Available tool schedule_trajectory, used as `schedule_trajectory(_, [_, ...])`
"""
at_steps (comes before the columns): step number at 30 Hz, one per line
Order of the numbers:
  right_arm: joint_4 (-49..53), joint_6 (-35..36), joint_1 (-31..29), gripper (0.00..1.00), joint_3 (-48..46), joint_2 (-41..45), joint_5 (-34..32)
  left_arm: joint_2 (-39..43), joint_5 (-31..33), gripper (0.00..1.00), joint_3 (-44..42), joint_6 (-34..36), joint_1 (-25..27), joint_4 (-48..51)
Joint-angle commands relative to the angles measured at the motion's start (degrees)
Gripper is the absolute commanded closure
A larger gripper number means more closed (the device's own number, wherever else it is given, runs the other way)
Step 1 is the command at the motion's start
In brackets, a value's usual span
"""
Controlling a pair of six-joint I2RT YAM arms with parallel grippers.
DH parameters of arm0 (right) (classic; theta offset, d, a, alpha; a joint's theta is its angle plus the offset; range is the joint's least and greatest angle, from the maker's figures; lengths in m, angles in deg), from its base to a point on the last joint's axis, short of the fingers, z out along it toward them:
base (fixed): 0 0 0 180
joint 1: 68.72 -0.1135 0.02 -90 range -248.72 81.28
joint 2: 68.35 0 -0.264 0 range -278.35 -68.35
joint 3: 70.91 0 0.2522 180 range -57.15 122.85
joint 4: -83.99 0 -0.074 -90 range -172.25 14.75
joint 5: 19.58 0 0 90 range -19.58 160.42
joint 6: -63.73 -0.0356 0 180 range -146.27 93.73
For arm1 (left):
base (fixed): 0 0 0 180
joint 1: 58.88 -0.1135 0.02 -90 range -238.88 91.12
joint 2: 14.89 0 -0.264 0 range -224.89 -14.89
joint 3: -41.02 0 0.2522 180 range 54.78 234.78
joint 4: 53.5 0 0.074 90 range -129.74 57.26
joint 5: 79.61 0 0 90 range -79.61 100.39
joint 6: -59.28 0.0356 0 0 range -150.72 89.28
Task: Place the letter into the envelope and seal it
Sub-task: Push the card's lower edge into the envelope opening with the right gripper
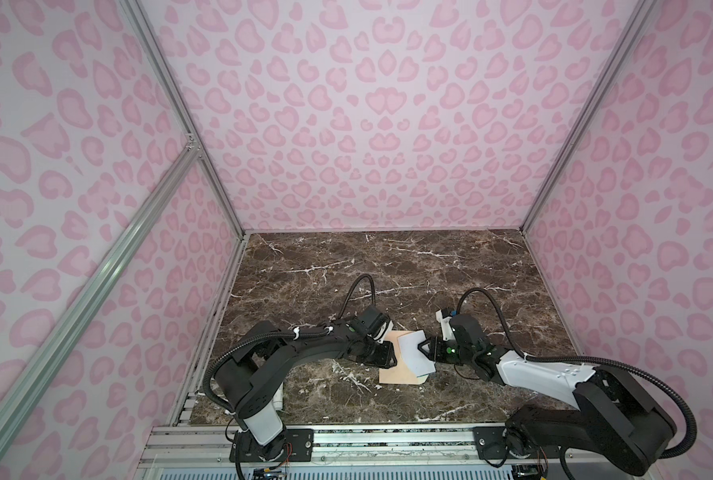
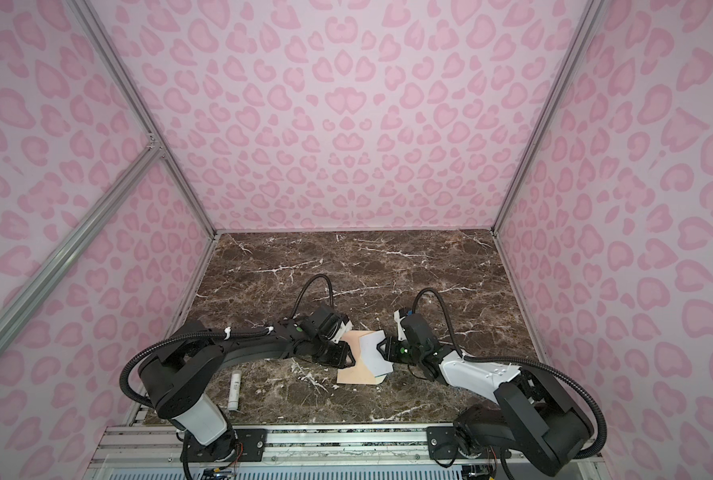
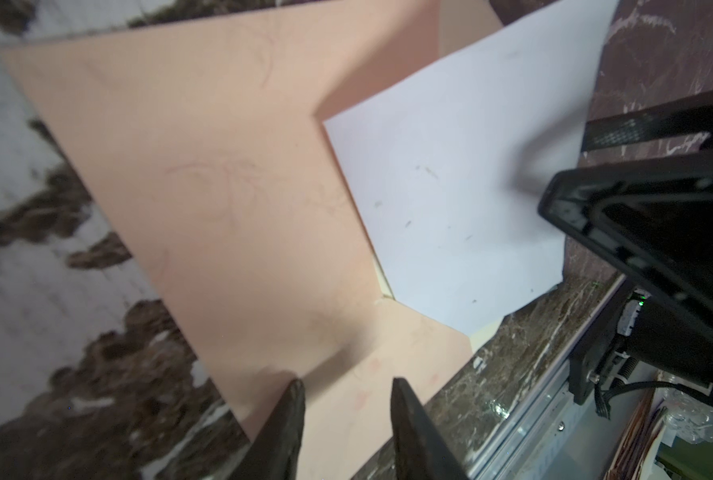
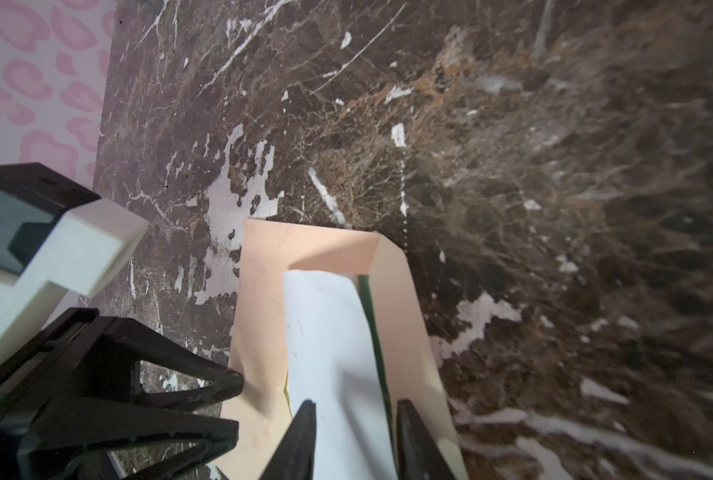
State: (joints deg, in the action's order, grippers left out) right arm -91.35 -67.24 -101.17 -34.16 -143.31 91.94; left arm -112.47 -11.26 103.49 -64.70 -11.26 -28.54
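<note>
Taking 6 o'clock as the side nearest the arm bases, I see from overhead a dark marble table [image 1: 388,266] between pink-spotted walls [image 1: 388,124]. The peach envelope [image 1: 390,376] lies on it, a little toward 6 o'clock of the middle. The white letter [image 1: 416,358] is partly tucked inside and sticks out at the envelope's 3 o'clock side. The left gripper [image 1: 393,356] meets the envelope's 9 o'clock edge, and the right gripper [image 1: 420,347] meets the letter's 2 o'clock edge. Both top views are too small to show how either gripper is set, but the wrist views do show it. The left gripper's fingers [image 3: 292,415] are spread and released, with peach paper showing in the gap. The right gripper's fingers [image 4: 305,432] are also spread and released, tips over the letter, whose face fills the gap. Only the right wrist view shows the letter's dark green border [image 4: 372,320]. A small white tube [image 2: 235,390] near 7 o'clock shows whole in a top view; in a top view the left arm [image 1: 259,374] hides part of it.
</note>
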Motion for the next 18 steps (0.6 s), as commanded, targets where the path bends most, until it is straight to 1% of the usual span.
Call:
schedule_trajectory(1, [-2.4, -0.1, 0.3, 0.65, 0.5, -1.5, 2.0, -1.0, 3.7, 0.61, -0.8, 0.9, 0.1, 5.0])
schedule_trajectory(7, [-4.4, -0.7, 1.0, 0.65, 0.6, -2.8, 4.1, -1.2, 3.6, 0.61, -0.8, 1.1, -0.1, 4.9])
schedule_trajectory(11, [-5.4, -0.9, 1.4, 0.68, 0.6, -3.4, 4.9, -1.2, 3.6, 0.61, -1.2, 1.0, 0.0, 4.5])
schedule_trajectory(13, [-5.4, -0.9, 1.4, 0.72, 0.5, -3.8, 5.2, -1.2, 3.6, 0.61, -1.4, 0.9, 0.0, 4.3])
schedule_trajectory(18, [-4.3, -1.2, 1.5, 0.91, 0.1, -3.8, 5.2, -1.1, 4.2, 0.62, -1.7, 0.8, -0.1, 4.4])
